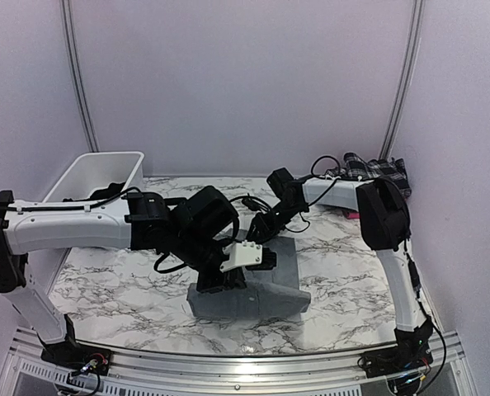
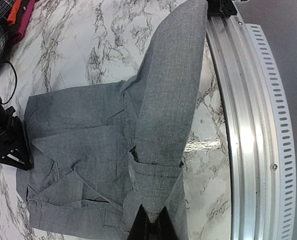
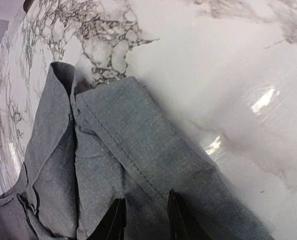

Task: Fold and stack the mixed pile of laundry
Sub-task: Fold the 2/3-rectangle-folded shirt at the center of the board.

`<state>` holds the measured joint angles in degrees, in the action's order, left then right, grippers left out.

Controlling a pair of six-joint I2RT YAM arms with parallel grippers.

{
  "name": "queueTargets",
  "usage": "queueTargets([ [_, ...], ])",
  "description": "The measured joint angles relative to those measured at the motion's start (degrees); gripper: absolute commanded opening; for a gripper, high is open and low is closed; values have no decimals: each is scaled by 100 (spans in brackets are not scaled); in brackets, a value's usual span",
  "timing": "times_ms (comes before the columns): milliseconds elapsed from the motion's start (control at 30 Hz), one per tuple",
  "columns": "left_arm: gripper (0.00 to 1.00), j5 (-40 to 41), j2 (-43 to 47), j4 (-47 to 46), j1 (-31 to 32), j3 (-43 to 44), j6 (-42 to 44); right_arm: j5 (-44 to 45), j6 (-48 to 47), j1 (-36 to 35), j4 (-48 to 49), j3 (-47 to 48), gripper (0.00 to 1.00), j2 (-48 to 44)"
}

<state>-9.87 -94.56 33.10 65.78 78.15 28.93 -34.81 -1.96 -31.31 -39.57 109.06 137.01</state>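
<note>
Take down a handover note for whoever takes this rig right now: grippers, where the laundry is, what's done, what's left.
Left gripper: shut on a strip of the grey garment, held raised over the rest.
Right gripper: open above the garment's far edge, holding nothing.
Grey garment mid-table, partly folded; plaid piece and red-pink piece at the far right; white basket far left.
Done: sides and sleeves folded in, next fold begun. Left: finish it, fold the others, stack.

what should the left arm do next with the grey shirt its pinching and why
Probably draw the held end of the grey shirt across onto the rest and lay it flat. The left gripper is shut on the shirt's body, which runs out toward the metal rail, while the right gripper stands open over the shirt.
</note>
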Motion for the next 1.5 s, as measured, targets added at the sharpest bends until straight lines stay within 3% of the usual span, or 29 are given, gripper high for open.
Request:
queueTargets([
  [300, 0, -472, 9, 518, -52, 251, -98, -240, 157, -758, 588, -1759, 30, -992],
  [500, 0, -435, -140, 658, -487, 317, 162, -595, 498, -1156, 835, -2524, 30, -1405],
  [767, 0, -289, -997, 658, -940, 549, 743, -782, 522, -1113, 791, -2356, 30, -1311],
  [1033, 0, -271, -1261, 584, -1174, 669, 1016, -938, 522, -879, 588, -1744, 32, -1119],
  [1267, 1, -210, -1261, 457, -1167, 643, 1165, -1003, 422, -372, 479, -981, 24, -750],
  [1500, 0, 17, -1261, 144, -1167, 638, 1421, -1364, 229, -525, 382, -988, 16, -232],
])
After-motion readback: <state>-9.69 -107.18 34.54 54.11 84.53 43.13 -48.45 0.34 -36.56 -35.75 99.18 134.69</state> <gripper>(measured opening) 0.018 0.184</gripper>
